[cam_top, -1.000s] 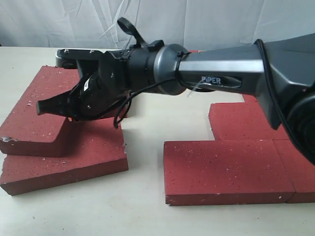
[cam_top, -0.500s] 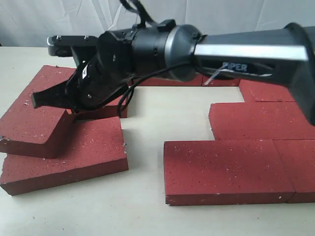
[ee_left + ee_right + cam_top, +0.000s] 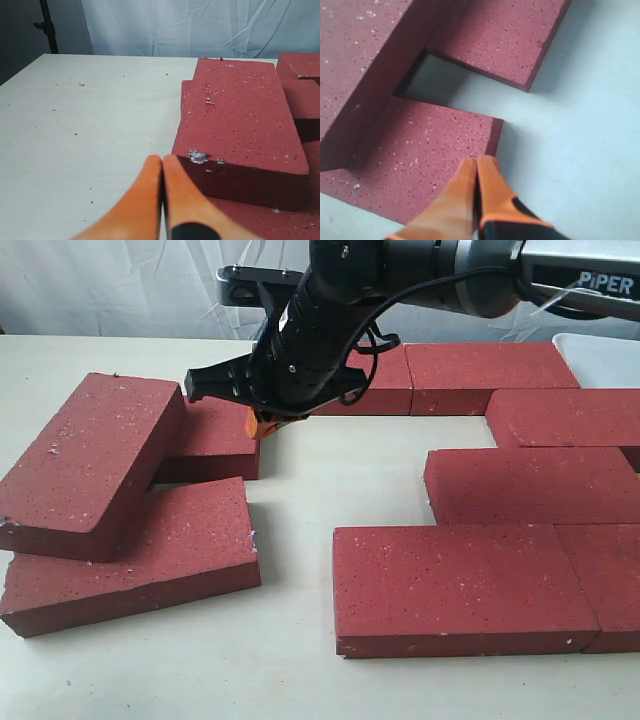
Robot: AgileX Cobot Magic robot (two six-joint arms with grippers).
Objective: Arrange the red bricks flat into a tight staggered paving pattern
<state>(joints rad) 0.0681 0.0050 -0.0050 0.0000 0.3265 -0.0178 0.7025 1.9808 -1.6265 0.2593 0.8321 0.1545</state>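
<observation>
The black right arm (image 3: 340, 300) is reaching in from the frame's upper right, wrist angling down. Its right gripper (image 3: 262, 422) is hanging with fingers pressed together, empty, as is the left gripper (image 3: 162, 159). Dark-red speckled rectangular paving bricks (image 3: 455, 585) are lying flat at right; one brick (image 3: 85, 465) is lying flat on others at left.

bricks (image 3: 455, 585) dark red, white-speckled | right hand (image 3: 477, 161) orange-fingered | right arm (image 3: 335, 300) black | table (image 3: 300, 670) cream | backdrop cloth (image 3: 100, 285) white

Cut off at right edge: end brick (image 3: 605, 580), white tray (image 3: 600, 355). Half hidden behind arm (image 3: 470, 270): far brick (image 3: 390, 385).
</observation>
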